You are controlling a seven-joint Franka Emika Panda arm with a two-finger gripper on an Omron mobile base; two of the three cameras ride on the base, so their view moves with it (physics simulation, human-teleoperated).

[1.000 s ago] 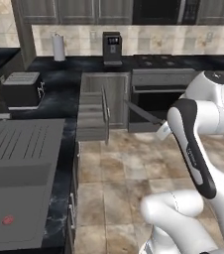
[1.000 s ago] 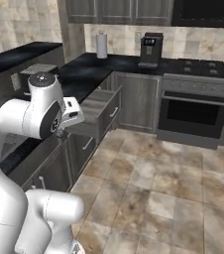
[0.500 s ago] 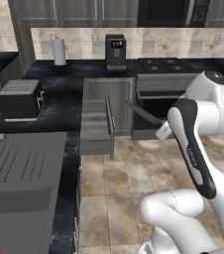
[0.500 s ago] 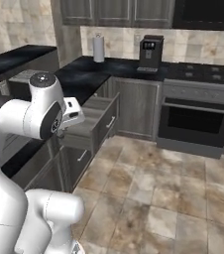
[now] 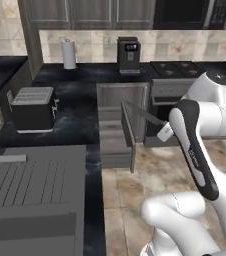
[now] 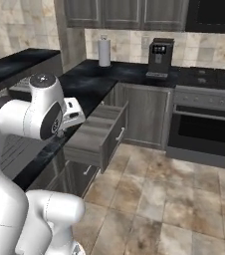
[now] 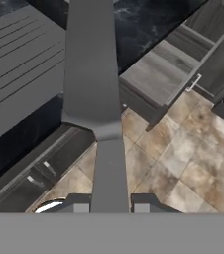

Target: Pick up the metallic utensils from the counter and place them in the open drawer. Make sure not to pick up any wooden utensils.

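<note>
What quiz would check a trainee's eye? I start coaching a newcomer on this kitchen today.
1. True or false: the grey wood-grain drawer stands open.
2. The gripper holds: A) a long flat grey utensil; B) an orange spoon; C) nothing.
3. Which dark appliance stands near the white paper-towel roll on the glossy black counter?
Key: 1 true; 2 A; 3 the coffee machine.
</note>
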